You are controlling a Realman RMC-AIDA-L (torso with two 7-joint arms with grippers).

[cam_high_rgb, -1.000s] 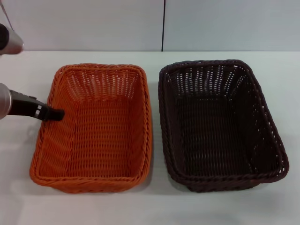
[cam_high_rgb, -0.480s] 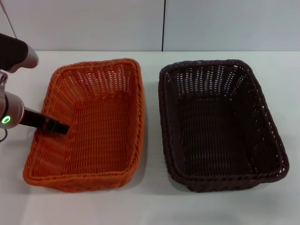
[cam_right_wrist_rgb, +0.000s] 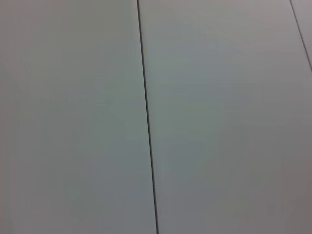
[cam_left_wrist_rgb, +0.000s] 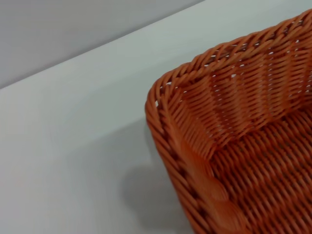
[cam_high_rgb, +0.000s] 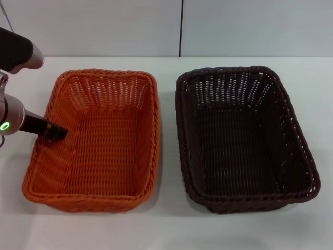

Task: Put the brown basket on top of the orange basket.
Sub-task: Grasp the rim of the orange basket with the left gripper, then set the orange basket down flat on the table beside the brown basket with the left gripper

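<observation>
Right now my left gripper (cam_high_rgb: 56, 131) sits at the left wall of the orange basket (cam_high_rgb: 93, 140), its dark tip just over the braided rim and inside the basket; I cannot tell from here whether it is pinching that wall or merely resting against it, nor how wide it stands. The orange basket lies on the left of the white table (cam_high_rgb: 171, 224), the brown basket (cam_high_rgb: 242, 138) on the right, the two side by side with a strip of bare table between them, both upright and with nothing in them. My left wrist camera shows only a corner of the orange rim (cam_left_wrist_rgb: 175, 97) and the table beside it. My right arm is out of sight, its camera facing a plain wall. The brown basket has not been touched yet, so I judge the lift is all still to come. To do it well I would keep the orange basket square and steady, then take the brown one by its rim, hold it level, and line up the corners before lowering so it nests evenly.
</observation>
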